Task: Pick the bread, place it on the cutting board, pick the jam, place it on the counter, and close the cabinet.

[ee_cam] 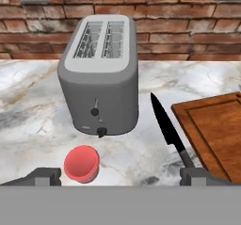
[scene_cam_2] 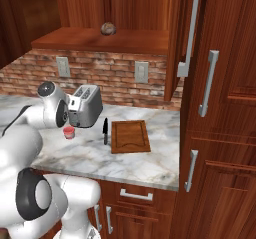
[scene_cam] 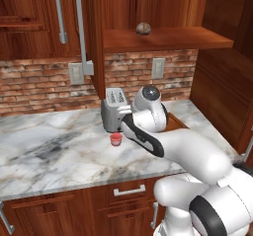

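The bread [scene_cam: 144, 28] [scene_cam_2: 108, 29], a round brown bun, sits on the shelf of the open cabinet [scene_cam: 163, 38] [scene_cam_2: 100, 39]. The jam [scene_cam: 115, 139] [scene_cam_2: 69, 132] [ee_cam: 82, 164], a small red jar, stands on the counter [scene_cam: 49, 151] [scene_cam_2: 140, 163] in front of the toaster. The cutting board [scene_cam_2: 130, 136] [ee_cam: 216, 130] lies bare to the right of it. My gripper [ee_cam: 121, 177] hovers low over the counter, facing the toaster, open and holding nothing. The jam sits just ahead of it, near the left fingertip [ee_cam: 47, 175].
A grey toaster [scene_cam: 113, 111] [scene_cam_2: 86, 104] [ee_cam: 101, 73] stands against the brick wall. A black knife [scene_cam_2: 105, 131] [ee_cam: 169, 132] lies between toaster and board. The cabinet door [scene_cam: 96, 37] [scene_cam_2: 175, 38] juts out open above the counter. A tall cabinet [scene_cam_2: 220, 108] closes the right side.
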